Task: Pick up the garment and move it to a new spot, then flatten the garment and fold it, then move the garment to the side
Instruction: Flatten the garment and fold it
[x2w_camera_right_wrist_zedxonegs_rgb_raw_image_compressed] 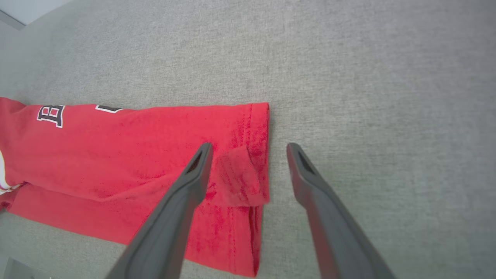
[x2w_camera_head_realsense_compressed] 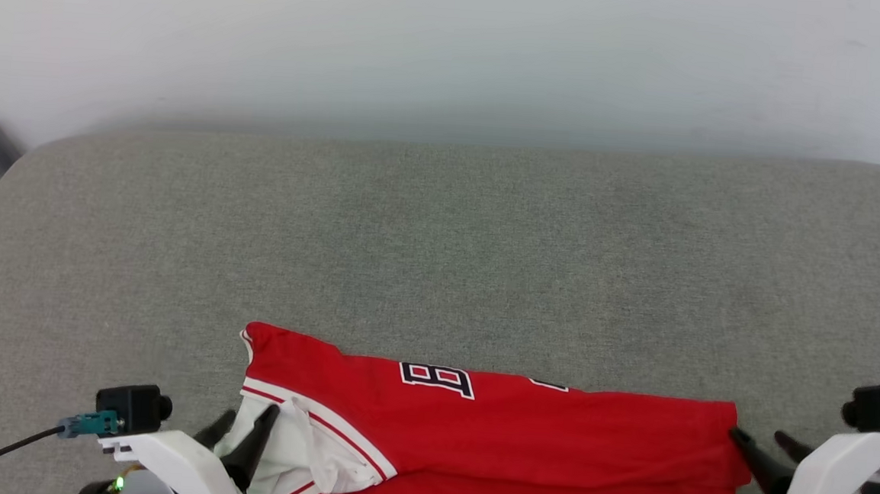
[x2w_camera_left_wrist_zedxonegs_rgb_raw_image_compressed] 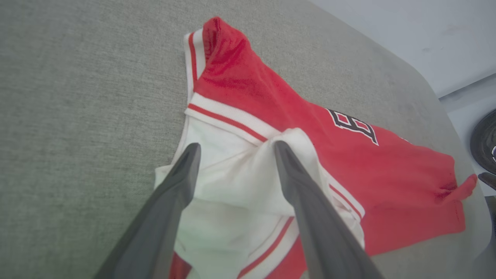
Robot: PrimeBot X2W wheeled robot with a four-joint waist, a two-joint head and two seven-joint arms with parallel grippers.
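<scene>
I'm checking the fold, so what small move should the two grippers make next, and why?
Probably lift the left one clear and bring the right one down to close on the garment's right end: the left gripper and the right gripper stand open at opposite ends of the garment, whose top layer already lies folded over.

The garment (x2w_camera_head_realsense_compressed: 550, 437) is a red jersey T-shirt, folded over into a long band that runs left to right along the near edge of the grey surface (x2w_camera_head_realsense_compressed: 440, 239). Its white sleeve, trimmed with red-and-white stripes, lies crumpled at the left end. Part of a black, white-outlined print, a letter B, shows at the far fold. At the right end a small corner of the hem is turned over.
</scene>
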